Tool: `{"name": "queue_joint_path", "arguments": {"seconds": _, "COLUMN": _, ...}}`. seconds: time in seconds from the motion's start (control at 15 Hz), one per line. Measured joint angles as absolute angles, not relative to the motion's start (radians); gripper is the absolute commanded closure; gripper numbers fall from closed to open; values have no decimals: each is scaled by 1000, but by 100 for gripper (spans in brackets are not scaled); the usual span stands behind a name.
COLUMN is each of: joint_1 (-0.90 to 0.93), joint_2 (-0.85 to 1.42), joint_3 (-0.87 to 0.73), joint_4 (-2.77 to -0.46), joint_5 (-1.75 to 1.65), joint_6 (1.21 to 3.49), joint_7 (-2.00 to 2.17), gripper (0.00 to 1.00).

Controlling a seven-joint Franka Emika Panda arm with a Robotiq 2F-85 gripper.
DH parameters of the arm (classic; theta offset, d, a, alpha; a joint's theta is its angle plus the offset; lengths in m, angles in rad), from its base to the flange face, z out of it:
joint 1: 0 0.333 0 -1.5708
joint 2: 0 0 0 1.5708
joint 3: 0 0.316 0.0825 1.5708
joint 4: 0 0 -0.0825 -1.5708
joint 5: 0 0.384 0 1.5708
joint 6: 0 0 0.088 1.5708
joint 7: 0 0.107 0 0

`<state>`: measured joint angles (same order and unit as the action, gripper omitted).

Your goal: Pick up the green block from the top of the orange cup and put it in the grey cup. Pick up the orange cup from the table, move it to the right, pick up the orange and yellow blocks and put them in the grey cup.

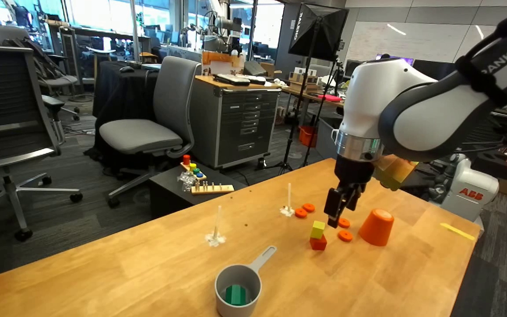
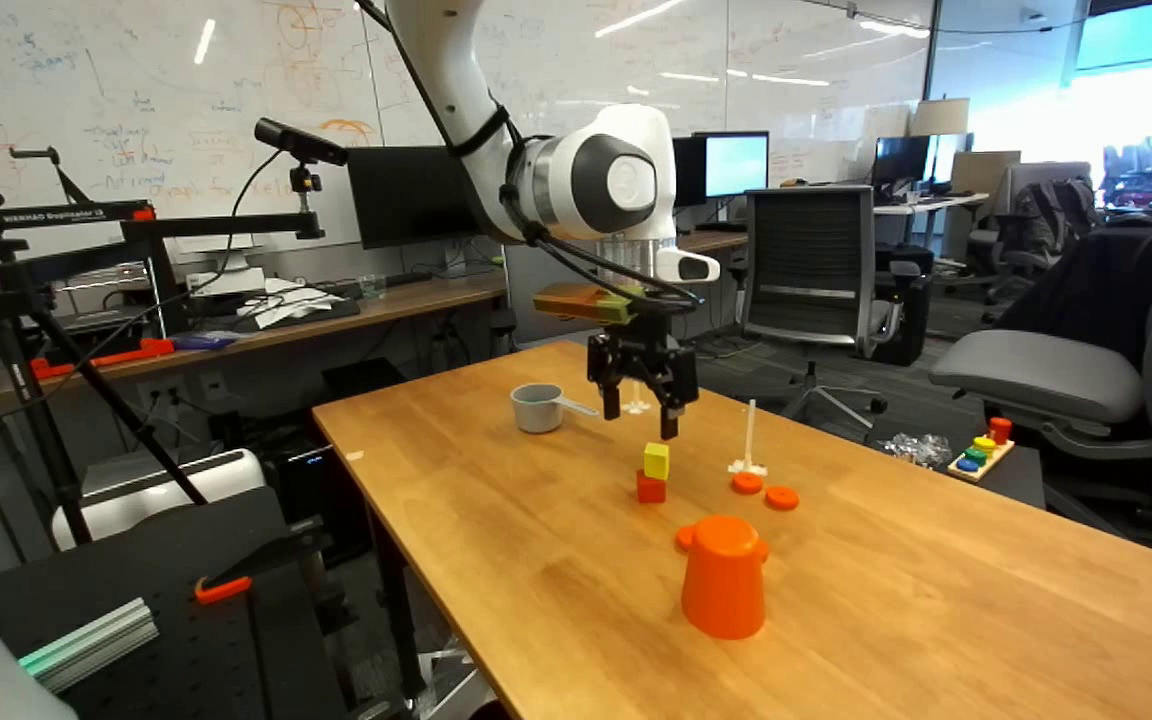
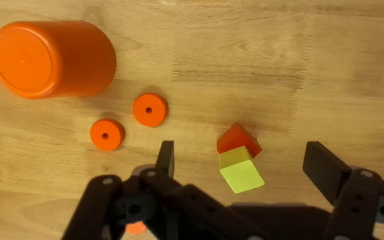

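The grey cup [image 2: 538, 412] stands upright on the desk [image 1: 148, 264], its long flat handle jutting out level in both exterior views. The green block [image 1: 236, 295] is inside the grey cup, seen low within it in an exterior view.

The yellow block [image 3: 240, 173] rests on top of the orange block [image 3: 235, 138], which is red-orange in shade and sits on the desk. The yellow block lies turned at an angle to the one beneath.

Jaws: wide apart, pointing down over the desk. In the wrist view both stacked blocks show between them, with a gap on either side. They do not reach level with the yellow block but hang above it.

The orange cup [image 3: 57, 60] is inverted on the desk, base uppermost, near the stacked blocks and well apart from the grey cup. Two orange discs [image 3: 155, 114], each with a central hole, lie flat between the orange cup and the blocks. Two further discs [image 1: 300, 213] lie just beside a thin upright peg [image 1: 289, 196]; a second peg [image 1: 218, 220] stands nearer the grey cup. A yellow strip [image 1: 457, 231] lies near the desk's edge
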<state>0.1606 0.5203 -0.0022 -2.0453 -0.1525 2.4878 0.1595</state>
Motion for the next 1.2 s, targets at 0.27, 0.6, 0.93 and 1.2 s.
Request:
{"name": "queue_joint_path", "arguments": {"seconds": 0.27, "joint_1": 166, "joint_2": 602, "joint_3": -2, "joint_4": -1939, "joint_5": -183, "joint_6": 2411, "joint_7": 137, "gripper": 0}}
{"name": "queue_joint_path", "arguments": {"seconds": 0.6, "joint_1": 170, "joint_2": 682, "joint_3": -2, "joint_4": -1834, "joint_5": -194, "joint_6": 2339, "joint_7": 103, "gripper": 0}}
{"name": "queue_joint_path", "arguments": {"seconds": 0.93, "joint_1": 170, "joint_2": 750, "joint_3": -2, "joint_4": -1765, "joint_5": -194, "joint_6": 2304, "joint_7": 46, "gripper": 0}}
{"name": "queue_joint_path", "arguments": {"seconds": 1.2, "joint_1": 170, "joint_2": 792, "joint_3": -2, "joint_4": -1721, "joint_5": -194, "joint_6": 2293, "joint_7": 15, "gripper": 0}}
